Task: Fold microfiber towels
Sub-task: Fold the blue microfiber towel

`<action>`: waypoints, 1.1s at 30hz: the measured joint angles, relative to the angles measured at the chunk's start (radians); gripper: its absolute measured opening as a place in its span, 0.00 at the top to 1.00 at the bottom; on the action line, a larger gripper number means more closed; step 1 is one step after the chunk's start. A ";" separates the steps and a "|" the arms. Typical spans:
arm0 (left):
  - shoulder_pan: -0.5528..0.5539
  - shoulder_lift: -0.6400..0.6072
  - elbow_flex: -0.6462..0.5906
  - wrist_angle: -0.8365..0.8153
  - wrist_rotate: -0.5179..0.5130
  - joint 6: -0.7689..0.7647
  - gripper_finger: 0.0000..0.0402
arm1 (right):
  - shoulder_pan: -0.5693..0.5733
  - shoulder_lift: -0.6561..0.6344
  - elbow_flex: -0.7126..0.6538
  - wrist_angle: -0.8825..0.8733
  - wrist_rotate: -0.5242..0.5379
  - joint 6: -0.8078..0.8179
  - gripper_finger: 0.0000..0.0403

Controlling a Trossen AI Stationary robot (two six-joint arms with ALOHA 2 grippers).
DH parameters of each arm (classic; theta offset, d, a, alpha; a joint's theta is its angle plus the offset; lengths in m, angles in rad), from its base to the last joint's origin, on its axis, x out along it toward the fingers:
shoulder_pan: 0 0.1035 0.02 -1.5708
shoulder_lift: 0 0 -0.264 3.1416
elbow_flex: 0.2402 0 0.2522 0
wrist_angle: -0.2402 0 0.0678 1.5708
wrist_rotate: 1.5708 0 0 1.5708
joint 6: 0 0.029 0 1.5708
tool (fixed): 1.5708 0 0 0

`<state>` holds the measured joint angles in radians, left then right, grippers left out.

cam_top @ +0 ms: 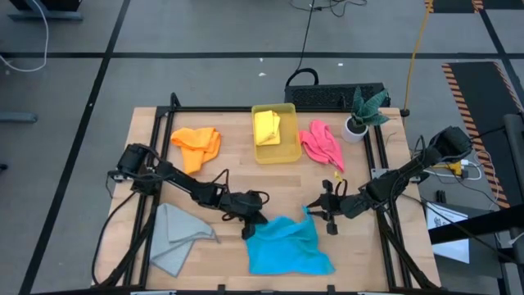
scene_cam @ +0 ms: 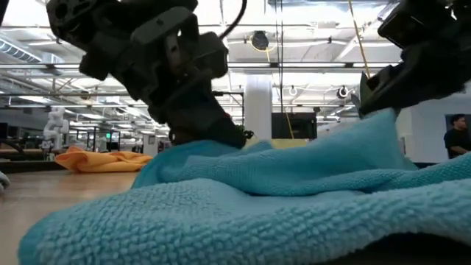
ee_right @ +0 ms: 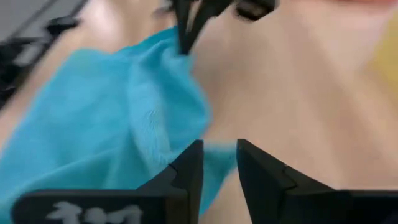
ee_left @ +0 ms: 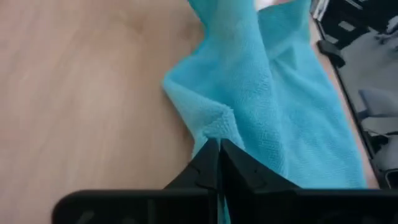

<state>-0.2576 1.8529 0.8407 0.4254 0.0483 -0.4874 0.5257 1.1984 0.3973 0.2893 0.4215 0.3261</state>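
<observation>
Soft, limp blue towel: left gripper pinches its corner; right gripper fingers (slightly parted) seemingly straddle another edge.

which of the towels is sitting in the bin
The yellow towel, lying inside the yellow bin; the orange, pink, grey and blue ones lie on the bare tabletop.

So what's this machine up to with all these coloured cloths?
It's folding towels. Both arms are working on the blue towel at the table's near edge: the left gripper is shut on its left far corner, and the right gripper is at the right far corner, fingers slightly apart around the edge. The grey towel, orange towel and pink towel lie loose; a yellow towel sits in the bin.
</observation>
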 joint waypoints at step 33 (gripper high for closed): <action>-0.305 -0.004 -0.001 -0.196 -0.426 0.369 0.87 | -0.201 0.162 0.001 0.027 0.038 0.106 0.74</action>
<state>-0.5625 1.8491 0.8398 0.2297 -0.3773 -0.1183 0.3246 1.3608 0.3981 0.3164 0.4591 0.4317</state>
